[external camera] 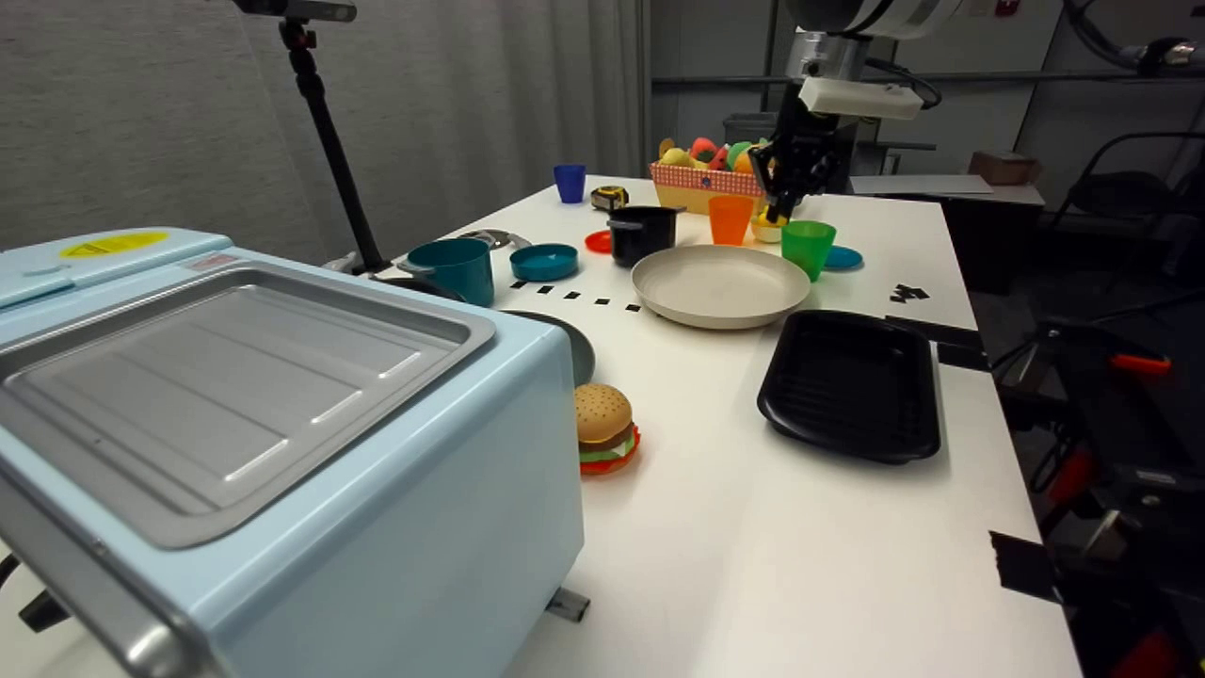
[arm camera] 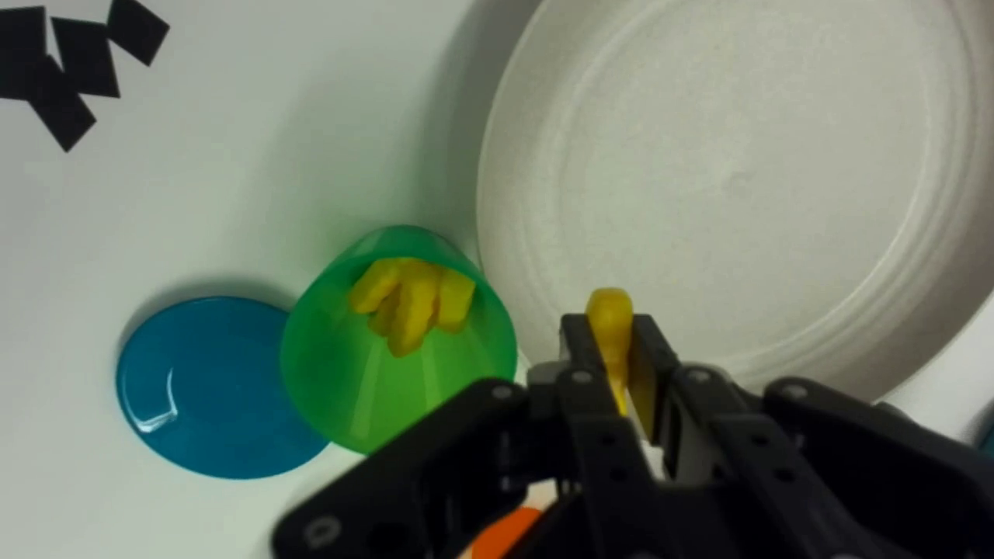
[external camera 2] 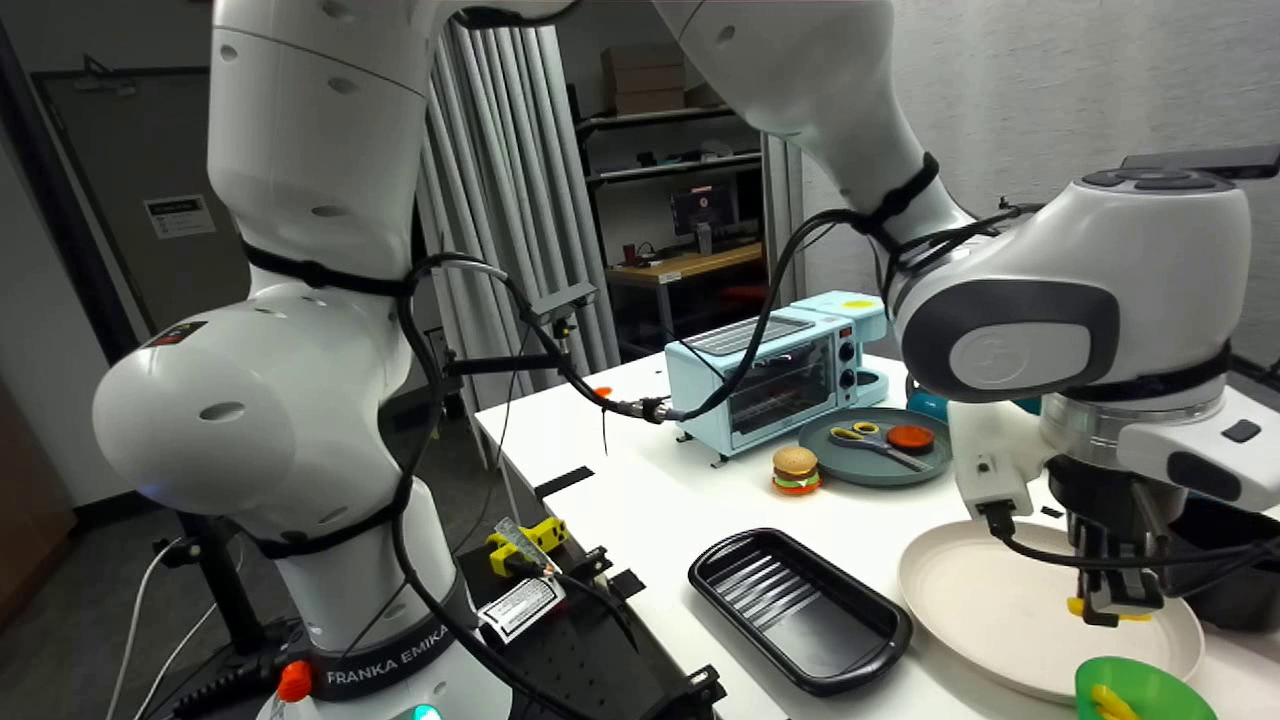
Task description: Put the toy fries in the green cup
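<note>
A white table (external camera: 706, 527) supports a pale round plate (arm camera: 738, 178). The gripper (arm camera: 612, 334) is suspended above the table; its jaws are set narrow, clamped on one piece. The green cup (arm camera: 365, 380) stands upright just beside the plate, to the left of the jaws in the wrist view. Inside the cup lie several yellow toy fries (arm camera: 415, 307). A single toy fry (arm camera: 610, 310) is held between the jaws, one end projecting beyond their tips; it is outside the cup, seen against the plate.
</note>
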Controlling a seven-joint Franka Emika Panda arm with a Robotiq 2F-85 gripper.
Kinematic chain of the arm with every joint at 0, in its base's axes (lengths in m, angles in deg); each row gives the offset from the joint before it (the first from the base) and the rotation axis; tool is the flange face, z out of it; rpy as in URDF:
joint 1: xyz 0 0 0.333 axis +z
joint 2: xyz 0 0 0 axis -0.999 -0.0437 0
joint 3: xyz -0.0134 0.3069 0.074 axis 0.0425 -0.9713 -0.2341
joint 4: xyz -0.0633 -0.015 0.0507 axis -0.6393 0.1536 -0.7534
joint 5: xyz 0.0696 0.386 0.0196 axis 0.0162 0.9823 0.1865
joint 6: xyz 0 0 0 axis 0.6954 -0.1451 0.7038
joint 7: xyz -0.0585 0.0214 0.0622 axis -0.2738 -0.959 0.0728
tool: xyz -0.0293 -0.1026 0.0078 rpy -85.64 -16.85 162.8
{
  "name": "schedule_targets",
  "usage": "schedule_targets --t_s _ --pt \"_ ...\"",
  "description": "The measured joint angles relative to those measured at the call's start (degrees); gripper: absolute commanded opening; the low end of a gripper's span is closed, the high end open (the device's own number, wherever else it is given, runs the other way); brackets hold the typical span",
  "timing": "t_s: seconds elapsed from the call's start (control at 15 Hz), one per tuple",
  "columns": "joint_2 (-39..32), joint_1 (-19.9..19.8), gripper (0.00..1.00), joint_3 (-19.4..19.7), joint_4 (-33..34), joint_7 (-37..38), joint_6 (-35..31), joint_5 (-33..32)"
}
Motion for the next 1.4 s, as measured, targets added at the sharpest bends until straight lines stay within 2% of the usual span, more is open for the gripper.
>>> schedule_targets --t_s 0.53,0.93,1.07,1.4 --pt "0.0 -2.7 0.04 0.9 0.0 -1.7 0.3 1.4" --pt "0.0 -3.2 0.04 1.3 0.0 -1.8 1.1 1.4" --pt "0.0 -3.2 0.41 1.3 0.0 -1.8 1.2 1.4" --pt "0.0 -3.2 0.77 1.5 0.0 -1.8 3.0 1.4"
